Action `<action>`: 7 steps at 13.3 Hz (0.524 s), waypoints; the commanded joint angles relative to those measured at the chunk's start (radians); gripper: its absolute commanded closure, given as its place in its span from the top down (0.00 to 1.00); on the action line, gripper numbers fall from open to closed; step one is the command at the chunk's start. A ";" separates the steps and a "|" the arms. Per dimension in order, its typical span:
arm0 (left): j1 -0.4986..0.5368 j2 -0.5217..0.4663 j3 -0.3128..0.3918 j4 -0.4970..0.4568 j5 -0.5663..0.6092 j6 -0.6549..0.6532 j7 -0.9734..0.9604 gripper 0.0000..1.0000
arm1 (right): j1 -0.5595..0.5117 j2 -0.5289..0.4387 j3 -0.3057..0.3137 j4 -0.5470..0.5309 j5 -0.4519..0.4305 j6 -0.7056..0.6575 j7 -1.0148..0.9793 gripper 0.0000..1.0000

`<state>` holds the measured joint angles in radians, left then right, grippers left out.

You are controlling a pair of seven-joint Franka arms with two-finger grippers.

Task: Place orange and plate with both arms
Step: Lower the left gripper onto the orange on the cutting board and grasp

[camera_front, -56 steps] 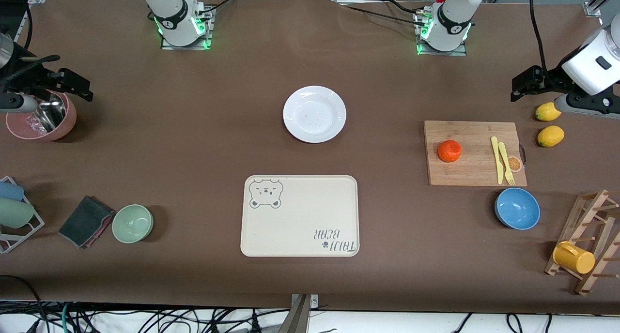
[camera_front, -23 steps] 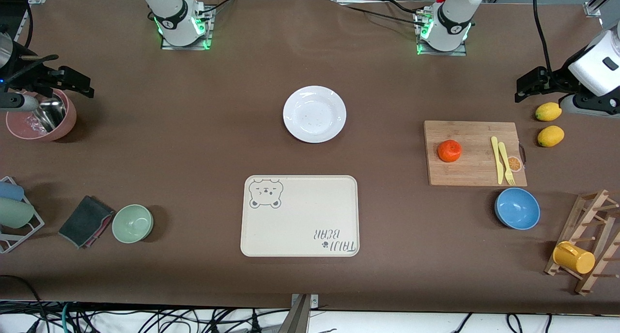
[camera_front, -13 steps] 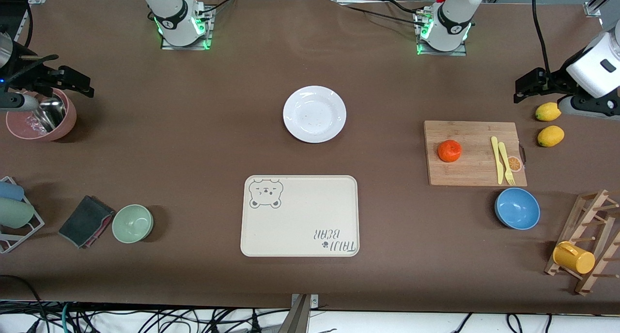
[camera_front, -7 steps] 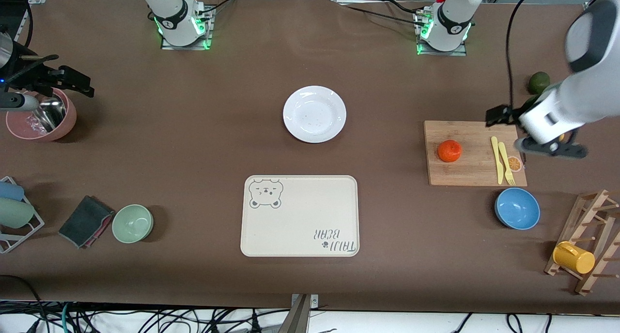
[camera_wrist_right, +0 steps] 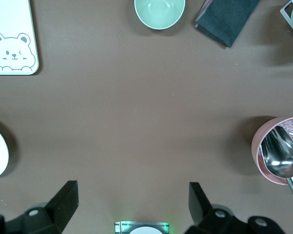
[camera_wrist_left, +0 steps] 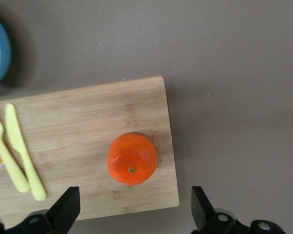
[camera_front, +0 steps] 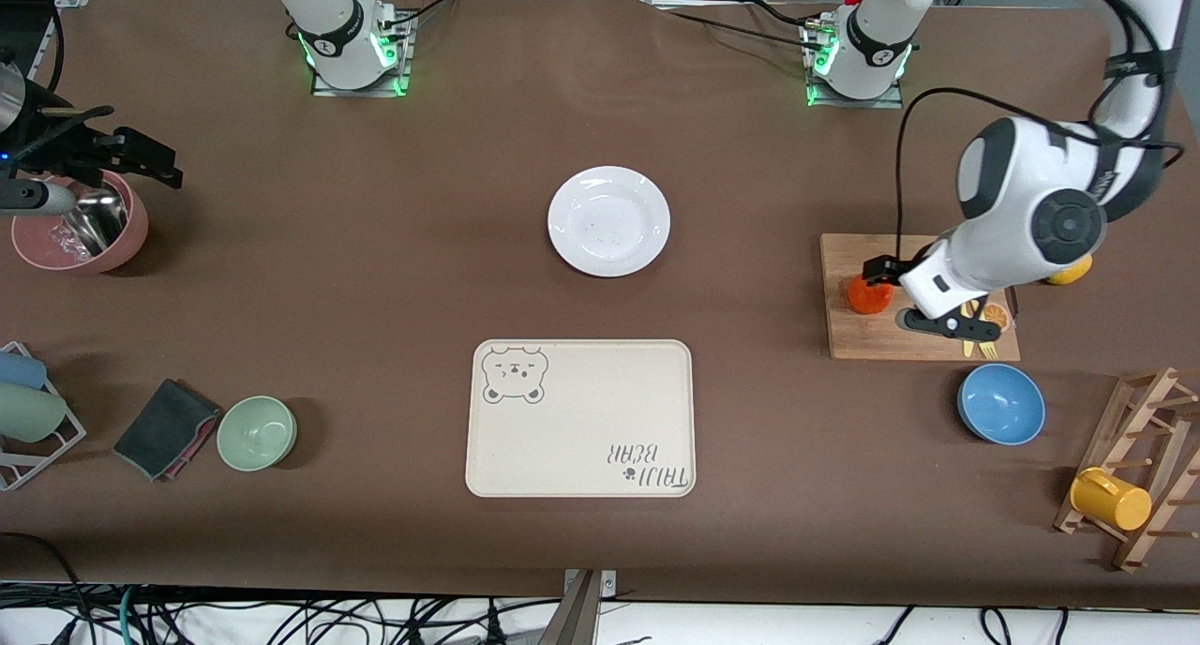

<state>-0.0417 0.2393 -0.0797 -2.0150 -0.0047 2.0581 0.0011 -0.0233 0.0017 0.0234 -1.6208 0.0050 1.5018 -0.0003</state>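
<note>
With my left hand (camera_wrist_left: 132, 212) spread wide above the orange (camera_wrist_left: 132, 159) on the cutting board (camera_wrist_left: 88, 146) near the desk's left-arm end, I should centre, then descend squarely, while my right hand (camera_wrist_right: 132, 207), also spread, waits.

Front cam high; wrist cams look down.

Colours on the brown table (camera_front: 375, 279)

Red-orange orange (camera_wrist_left: 132, 159) on a pale wood-grain cutting board (camera_wrist_left: 88, 126), beside a yellow knife (camera_wrist_left: 24, 151) and fork (camera_wrist_left: 5, 156). White speckled plate (camera_front: 609, 220); beige tray (camera_front: 581, 418) with grey bear print; blue bowl (camera_front: 1001, 403); green bowl (camera_front: 257, 432); pink bowl (camera_wrist_right: 278, 148).
</note>
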 commanded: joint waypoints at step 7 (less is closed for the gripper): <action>-0.010 -0.026 0.012 -0.235 0.008 0.258 -0.121 1.00 | -0.004 -0.006 0.004 0.005 0.012 -0.014 0.006 1.00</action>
<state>-0.0479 0.2390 -0.0734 -2.1928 -0.0047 2.2462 -0.0966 -0.0233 0.0021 0.0237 -1.6208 0.0050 1.5016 -0.0003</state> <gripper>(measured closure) 0.000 0.000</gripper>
